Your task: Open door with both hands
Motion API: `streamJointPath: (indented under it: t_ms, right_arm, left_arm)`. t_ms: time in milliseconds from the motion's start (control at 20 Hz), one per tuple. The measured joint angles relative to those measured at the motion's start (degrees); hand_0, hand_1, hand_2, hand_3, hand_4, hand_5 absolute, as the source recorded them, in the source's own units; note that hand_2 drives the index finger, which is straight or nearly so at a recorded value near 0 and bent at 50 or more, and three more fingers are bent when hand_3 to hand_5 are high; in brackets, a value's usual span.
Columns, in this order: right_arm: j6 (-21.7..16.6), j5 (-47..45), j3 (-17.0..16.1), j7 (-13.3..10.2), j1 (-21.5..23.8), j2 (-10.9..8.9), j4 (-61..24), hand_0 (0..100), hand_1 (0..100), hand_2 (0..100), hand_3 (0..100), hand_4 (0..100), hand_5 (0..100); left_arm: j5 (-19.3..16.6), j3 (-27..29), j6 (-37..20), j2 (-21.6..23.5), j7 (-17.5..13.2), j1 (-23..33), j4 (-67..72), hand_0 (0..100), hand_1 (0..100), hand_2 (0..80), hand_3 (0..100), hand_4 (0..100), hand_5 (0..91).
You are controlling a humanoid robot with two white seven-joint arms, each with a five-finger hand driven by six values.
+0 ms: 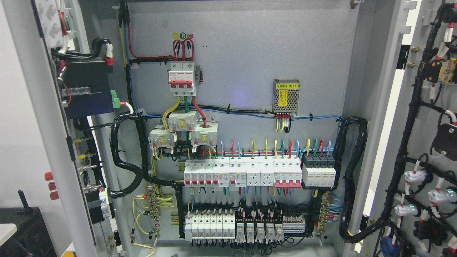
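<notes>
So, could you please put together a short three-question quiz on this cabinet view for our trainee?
1. True or false: both cabinet doors, the left door and the right door, stand open.
2. Which sits highest on the back panel? A) the main breaker B) the power supply module C) the terminal row
3. Fill in: the number of robot hands in view is ____.

Key: 1 true; 2 A; 3 zero.
</notes>
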Motion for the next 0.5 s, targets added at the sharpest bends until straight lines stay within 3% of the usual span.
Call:
streamJointPath:
  t_ms: [501]
  right_arm:
    - [-0.42,-0.7,-2.13,-0.41,0.9,0.3,1.08,38,0,0,0,0,0]
  left_arm:
    - [2.98,4.55,-2.28,-0.05,0.01,3.87,-0.3,0,0,0.0,0,0,0.0]
